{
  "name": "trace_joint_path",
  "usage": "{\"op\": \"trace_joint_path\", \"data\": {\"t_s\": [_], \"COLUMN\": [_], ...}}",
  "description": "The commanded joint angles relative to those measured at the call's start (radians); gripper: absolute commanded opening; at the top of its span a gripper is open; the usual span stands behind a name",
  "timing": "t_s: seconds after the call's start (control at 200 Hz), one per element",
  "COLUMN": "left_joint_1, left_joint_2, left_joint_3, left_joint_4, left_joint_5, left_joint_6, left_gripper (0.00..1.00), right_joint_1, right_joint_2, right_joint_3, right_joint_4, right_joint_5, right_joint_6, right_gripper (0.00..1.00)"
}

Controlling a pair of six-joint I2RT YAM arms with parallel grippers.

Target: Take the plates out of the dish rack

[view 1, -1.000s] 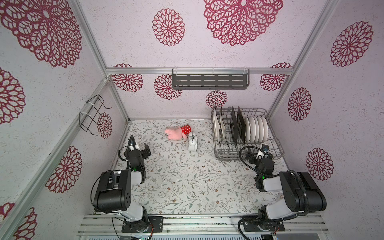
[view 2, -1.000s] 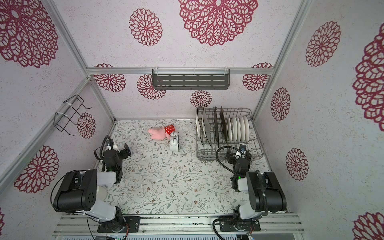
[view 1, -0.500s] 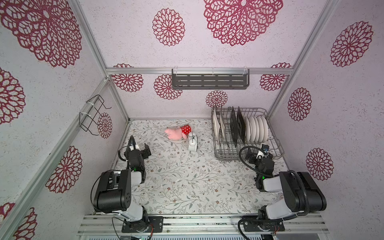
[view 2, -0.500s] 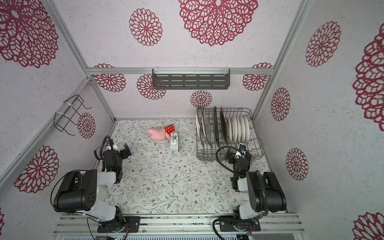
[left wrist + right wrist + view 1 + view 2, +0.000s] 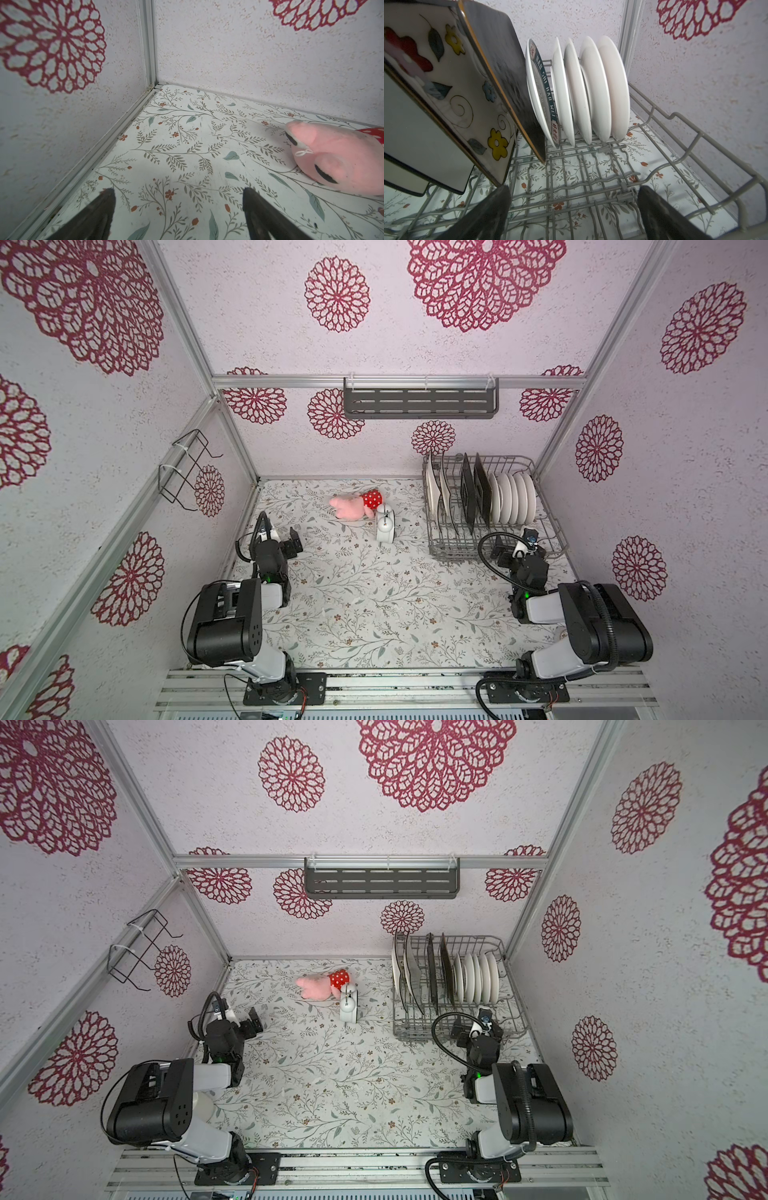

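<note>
Plates (image 5: 490, 497), both arms, all unmoved since.

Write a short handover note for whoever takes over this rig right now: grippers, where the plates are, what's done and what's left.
Left gripper: jaws open, empty, low over the floral table near the left wall, beside the pink plush toy.
Right gripper: jaws open, empty, at the near end of the dish rack, facing the plates.
Plates: all on edge in the rack: rectangular white plates, dark square plates, round white plates.
Done: nothing unloaded; no plate lies on the table.
Left: every plate. A white alarm clock stands mid-table.
</note>
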State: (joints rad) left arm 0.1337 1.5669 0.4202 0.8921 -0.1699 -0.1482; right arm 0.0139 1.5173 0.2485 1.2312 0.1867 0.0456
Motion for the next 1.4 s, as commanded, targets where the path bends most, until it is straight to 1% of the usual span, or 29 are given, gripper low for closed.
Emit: {"op": "trace_joint_path", "data": {"t_s": [0.0,0.24,0.365,0.43,0.48,0.525,0.55,0.57,0.605,0.675,0.715,0.765,0.835,0.88,0.941,0.991,1.016,1.061,1.106,1.126,1.171,1.241,1.356,1.376,1.396], "left_joint_1": [0.000,0.000,0.006,0.007,0.006,0.005,0.003,-0.003,-0.013,-0.024,-0.037,-0.067,-0.118,-0.139,-0.154,-0.154,-0.154,-0.159,-0.165,-0.170,-0.196,-0.237,-0.244,-0.249,-0.266], "left_joint_2": [-0.009,-0.008,-0.012,-0.019,-0.073,-0.125,-0.148,-0.166,-0.193,-0.249,-0.271,-0.296,-0.338,-0.369,-0.399,-0.413,-0.417,-0.426,-0.434,-0.438,-0.453,-0.498,-0.589,-0.605,-0.619], "left_joint_3": [0.003,0.003,0.002,0.014,0.072,0.150,0.190,0.208,0.223,0.286,0.345,0.427,0.520,0.563,0.593,0.617,0.631,0.670,0.707,0.726,0.752,0.757,0.732,0.730,0.733], "left_joint_4": [-0.009,-0.007,-0.009,-0.026,-0.169,-0.368,-0.445,-0.469,-0.458,-0.526,-0.591,-0.675,-0.740,-0.758,-0.724,-0.708,-0.709,-0.761,-0.816,-0.847,-0.902,-0.953,-1.014,-1.035,-1.068], "left_joint_5": [0.023,0.024,0.043,0.036,0.006,0.004,-0.004,-0.016,-0.036,-0.017,-0.016,-0.029,-0.033,0.006,0.042,0.126,0.199,0.311,0.397,0.418,0.414,0.418,0.401,0.400,0.373], "left_joint_6": [0.021,0.021,0.015,0.015,0.006,-0.003,-0.010,-0.011,-0.014,-0.048,-0.040,-0.002,0.063,0.096,0.083,0.058,0.063,0.076,0.075,0.074,0.067,0.095,0.033,0.033,0.045], "left_gripper": [0.97,0.98,0.97,0.97,0.97,0.97,0.97,0.97,0.97,0.97,0.97,0.97,0.97,0.97,0.97,0.97,0.97,0.97,0.97,0.97,0.97,0.97,0.98,0.97,0.97], "right_joint_1": [0.003,0.003,0.002,-0.008,-0.020,-0.026,-0.028,-0.029,-0.029,-0.029,-0.023,-0.011,0.017,0.034,0.066,0.111,0.140,0.192,0.245,0.262,0.311,0.369,0.463,0.479,0.493], "right_joint_2": [0.017,0.018,0.015,-0.015,-0.084,-0.154,-0.199,-0.233,-0.295,-0.387,-0.425,-0.472,-0.538,-0.569,-0.576,-0.565,-0.560,-0.553,-0.547,-0.545,-0.542,-0.534,-0.511,-0.505,-0.498], "right_joint_3": [0.005,0.009,0.005,0.000,0.006,0.008,0.014,0.020,0.045,0.126,0.178,0.230,0.277,0.311,0.392,0.473,0.510,0.564,0.606,0.622,0.651,0.685,0.702,0.704,0.705], "right_joint_4": [-0.035,-0.038,-0.034,-0.040,-0.120,-0.177,-0.219,-0.260,-0.348,-0.526,-0.623,-0.716,-0.797,-0.854,-0.966,-1.085,-1.128,-1.190,-1.228,-1.239,-1.259,-1.271,-1.250,-1.247,-1.245], "right_joint_5": [0.019,0.020,0.015,0.007,0.008,0.022,0.015,0.000,-0.033,-0.088,-0.110,-0.128,-0.143,-0.155,-0.168,-0.152,-0.143,-0.124,-0.112,-0.110,-0.114,-0.119,-0.126,-0.129,-0.128], "right_joint_6": [-0.013,-0.016,-0.011,-0.001,0.017,0.029,0.029,0.027,0.020,0.009,0.007,0.001,0.000,0.001,-0.005,-0.024,-0.031,-0.044,-0.047,-0.047,-0.042,-0.030,-0.018,-0.018,-0.017], "right_gripper": [0.99,0.99,0.99,0.98,0.97,0.96,0.96,0.96,0.93,0.86,0.85,0.85,0.86,0.86,0.79,0.76,0.76,0.76,0.76,0.76,0.76,0.76,0.76,0.76,0.76]}}
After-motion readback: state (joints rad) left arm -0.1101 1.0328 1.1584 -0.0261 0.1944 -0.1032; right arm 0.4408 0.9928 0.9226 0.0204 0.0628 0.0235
